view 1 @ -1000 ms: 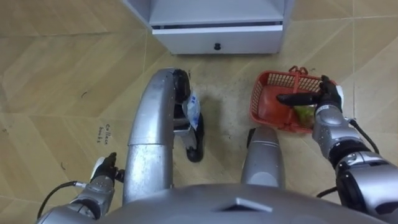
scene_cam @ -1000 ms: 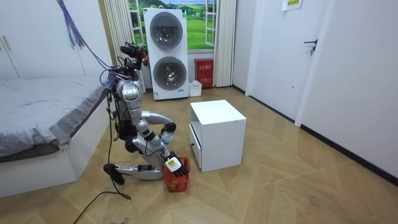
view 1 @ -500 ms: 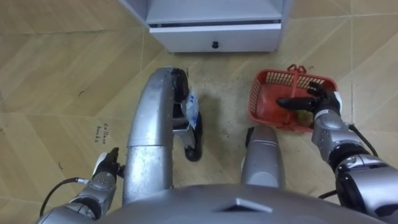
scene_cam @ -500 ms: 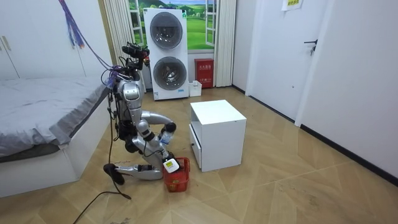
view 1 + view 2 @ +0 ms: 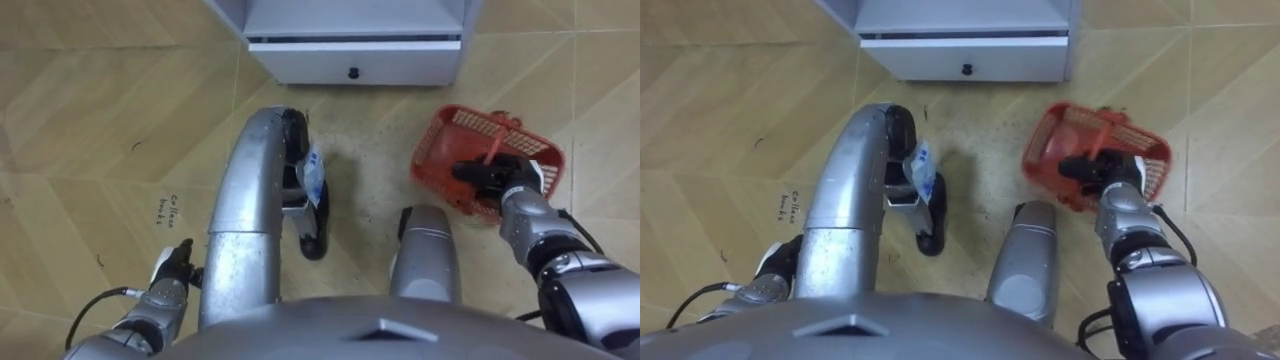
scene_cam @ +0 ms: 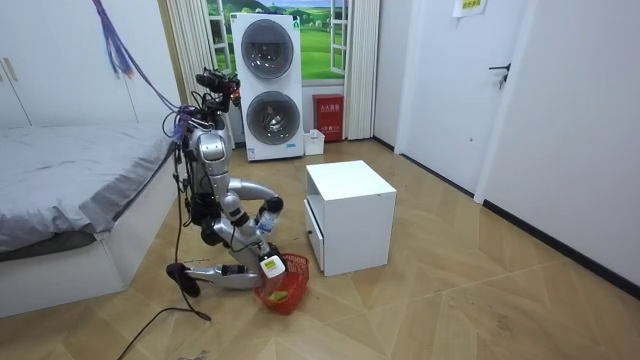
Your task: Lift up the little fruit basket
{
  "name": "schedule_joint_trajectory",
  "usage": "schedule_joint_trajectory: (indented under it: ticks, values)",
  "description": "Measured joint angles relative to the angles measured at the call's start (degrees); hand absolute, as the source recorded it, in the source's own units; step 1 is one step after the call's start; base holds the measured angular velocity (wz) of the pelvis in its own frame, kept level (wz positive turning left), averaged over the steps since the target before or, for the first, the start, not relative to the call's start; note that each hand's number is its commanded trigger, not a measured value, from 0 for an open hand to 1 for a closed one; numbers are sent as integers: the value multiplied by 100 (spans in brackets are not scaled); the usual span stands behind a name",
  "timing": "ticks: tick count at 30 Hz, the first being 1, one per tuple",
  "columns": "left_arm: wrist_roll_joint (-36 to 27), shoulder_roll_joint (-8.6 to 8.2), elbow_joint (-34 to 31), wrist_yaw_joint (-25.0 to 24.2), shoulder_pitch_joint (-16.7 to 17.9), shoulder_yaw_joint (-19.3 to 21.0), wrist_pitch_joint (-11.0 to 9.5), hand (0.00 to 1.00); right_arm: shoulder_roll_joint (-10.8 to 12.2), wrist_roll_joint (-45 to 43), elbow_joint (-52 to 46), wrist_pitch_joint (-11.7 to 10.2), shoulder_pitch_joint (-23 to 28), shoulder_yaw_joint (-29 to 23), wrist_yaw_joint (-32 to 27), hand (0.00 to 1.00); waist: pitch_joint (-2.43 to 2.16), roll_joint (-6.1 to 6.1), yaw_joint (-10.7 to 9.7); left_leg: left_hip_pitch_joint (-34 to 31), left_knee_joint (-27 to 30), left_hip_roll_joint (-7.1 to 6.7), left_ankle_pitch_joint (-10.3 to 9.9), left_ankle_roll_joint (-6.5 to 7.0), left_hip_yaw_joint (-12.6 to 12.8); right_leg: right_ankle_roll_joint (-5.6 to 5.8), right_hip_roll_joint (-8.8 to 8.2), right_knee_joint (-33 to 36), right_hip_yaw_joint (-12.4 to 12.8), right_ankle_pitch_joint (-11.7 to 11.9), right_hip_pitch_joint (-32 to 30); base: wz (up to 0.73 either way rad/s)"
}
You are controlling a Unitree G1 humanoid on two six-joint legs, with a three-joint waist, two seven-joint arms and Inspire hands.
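The fruit basket [image 5: 462, 128] lies beside the kneeling robot's right knee, and it is now skewed and tipped where a second ago it sat square. Nearest, the left hand [image 5: 172, 270] hangs idle. The right hand [image 5: 503, 178] has curled round the handle [image 5: 497, 142], so the lift seems begun. Beyond stands the white cabinet [image 5: 352, 50].

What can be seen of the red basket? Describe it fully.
The red basket is plastic-looking openwork: lattice walls, a thicker rim and a thin arched handle. It lies askew, seemingly tipped, low over the wooden floor in front of the white cabinet. The robot's right hand reaches over it, fingers curled round the handle. What it holds is hidden by the hand.
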Motion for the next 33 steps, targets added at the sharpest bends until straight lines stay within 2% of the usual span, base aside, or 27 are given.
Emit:
schedule_joint_trajectory:
  ticks: [11,17,19,21,23,27,29,30,31,33]
  values:
    - [-1,1,98,-72,-276,-1,2,0,7,-34,130,0,-12,15,46,100,44,-73,9,-38,83,-8,-4,9,-100,0,67,6,-98,0,65,0]
    - [8,-15,99,-73,-326,124,-19,0,2,-84,151,0,-10,236,42,100,61,-102,6,22,148,-21,-9,18,-146,-2,115,1,-112,-1,183,-2]
    - [10,-17,94,-73,-309,245,-21,0,7,-247,130,6,-12,235,42,100,80,-139,15,75,184,-15,-33,54,-167,-2,139,-10,-127,0,270,-4]
    - [10,-14,109,-73,-313,263,-21,0,8,-546,86,11,-37,235,43,100,78,-137,20,77,239,-20,-67,46,-226,-3,192,-11,-154,0,315,-6]
    - [10,-6,107,-73,-326,351,-22,0,16,-782,-19,38,-43,233,41,100,93,-208,12,86,252,-40,-79,64,-240,-3,186,-17,-165,0,353,0]
    - [19,2,99,-69,-360,515,-20,0,12,-1292,-399,60,-41,236,-46,100,83,-325,-5,191,338,-197,-133,115,-372,-6,192,-118,-183,0,570,-4]
    - [131,17,97,-56,-446,709,-19,0,14,-1538,-664,57,-40,241,-79,100,73,-373,-16,241,366,-214,-210,124,-408,-5,228,-169,-165,0,632,-8]
    - [163,41,95,-28,-551,838,-31,0,15,-1700,-779,57,-40,241,-101,100,65,-425,-13,256,365,-215,-231,159,-412,-24,287,-227,-156,-10,667,4]
    - [160,60,94,-14,-632,934,-48,0,13,-1883,-884,57,-39,242,-116,100,67,-445,-14,302,365,-202,-254,206,-431,-25,349,-326,-174,-11,703,0]
    - [145,69,82,0,-699,1003,-53,0,14,-2008,-1120,58,-34,300,-155,100,40,-462,-14,394,260,-165,-277,254,-468,-24,491,-592,-135,-10,708,-15]
